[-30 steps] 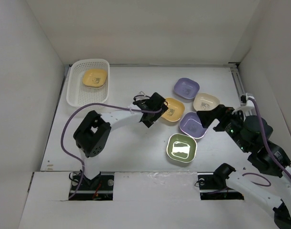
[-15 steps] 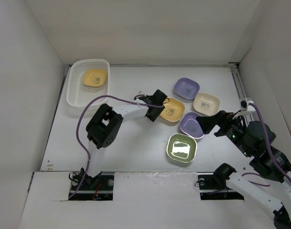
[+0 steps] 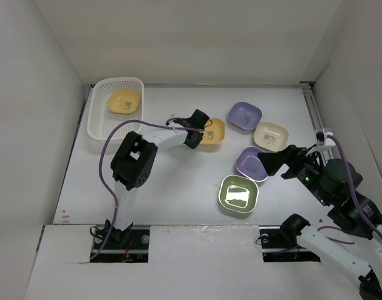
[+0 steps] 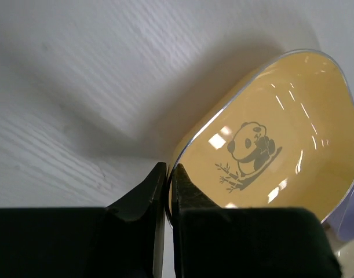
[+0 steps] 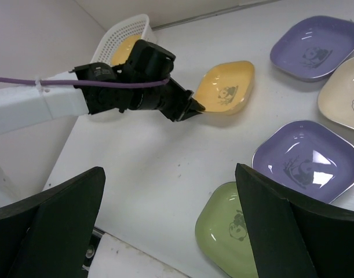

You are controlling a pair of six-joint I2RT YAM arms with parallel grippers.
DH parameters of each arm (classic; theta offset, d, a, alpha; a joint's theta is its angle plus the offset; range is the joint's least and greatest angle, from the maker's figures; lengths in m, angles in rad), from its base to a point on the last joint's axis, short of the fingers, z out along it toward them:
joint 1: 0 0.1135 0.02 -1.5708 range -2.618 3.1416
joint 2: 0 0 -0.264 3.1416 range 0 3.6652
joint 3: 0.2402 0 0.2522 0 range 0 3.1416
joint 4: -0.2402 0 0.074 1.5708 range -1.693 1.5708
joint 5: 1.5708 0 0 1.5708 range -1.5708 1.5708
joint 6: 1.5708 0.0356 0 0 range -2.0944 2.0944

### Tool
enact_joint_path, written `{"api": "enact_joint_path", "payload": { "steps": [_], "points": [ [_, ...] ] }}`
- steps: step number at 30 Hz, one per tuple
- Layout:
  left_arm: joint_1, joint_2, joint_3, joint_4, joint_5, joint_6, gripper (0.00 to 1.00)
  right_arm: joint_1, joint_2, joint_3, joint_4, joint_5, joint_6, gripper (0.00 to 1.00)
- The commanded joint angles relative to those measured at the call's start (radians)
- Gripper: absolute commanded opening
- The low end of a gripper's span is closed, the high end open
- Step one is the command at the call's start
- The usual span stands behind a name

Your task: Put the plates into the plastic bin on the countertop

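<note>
At the far left of the bench [image 3: 172,181] stands the bin [image 3: 92,125], set in the back corner by the wall, with one yellow plate [image 3: 124,102] already lying flat inside it. To its right the left arm reaches over the middle of the bench. The left fingers [image 4: 159,185] are pressed together on the near-left rim of a second yellow plate [image 3: 213,131], one finger inside the rim and one outside, with only the thin wall of the plate between them. In the left wrist view this plate spreads out to the right of and beyond the fingers, its panda print facing up. The shadow under the gripped edge suggests that edge is tipped a little off the bench, though I cannot tell for sure. The coming move, as I judge it, turns on one relation: the bin lies to the left of the held plate and further back, well apart from it. So the carry goes leftward and away from the arm bases, and the left arm is by far the nearer one. Further right lie a lavender plate [image 3: 244,115], a cream plate [image 3: 270,135], a nearer lavender plate [image 3: 254,164] and a green plate [image 3: 238,194], all flat on the bench. At the far right the right fingers [image 3: 272,164] stand wide apart, holding nothing, and hover at the right edge of the nearer lavender plate.
</note>
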Motion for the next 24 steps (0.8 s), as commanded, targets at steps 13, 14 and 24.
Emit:
{"api": "enact_joint_path", "payload": {
  "steps": [13, 14, 24],
  "points": [
    [0.442, -0.166, 0.411, -0.056, -0.030, 0.803, 0.00, -0.005, 0.003, 0.010, 0.045, -0.010, -0.004, 1.00],
    [0.479, -0.175, 0.412, -0.056, 0.034, 0.838, 0.00, -0.005, 0.003, 0.010, 0.045, -0.010, -0.013, 1.00],
    [0.848, -0.108, 0.329, 0.105, 0.457, 1.073, 0.00, -0.005, 0.021, -0.001, 0.045, -0.050, -0.022, 1.00]
  ]
}}
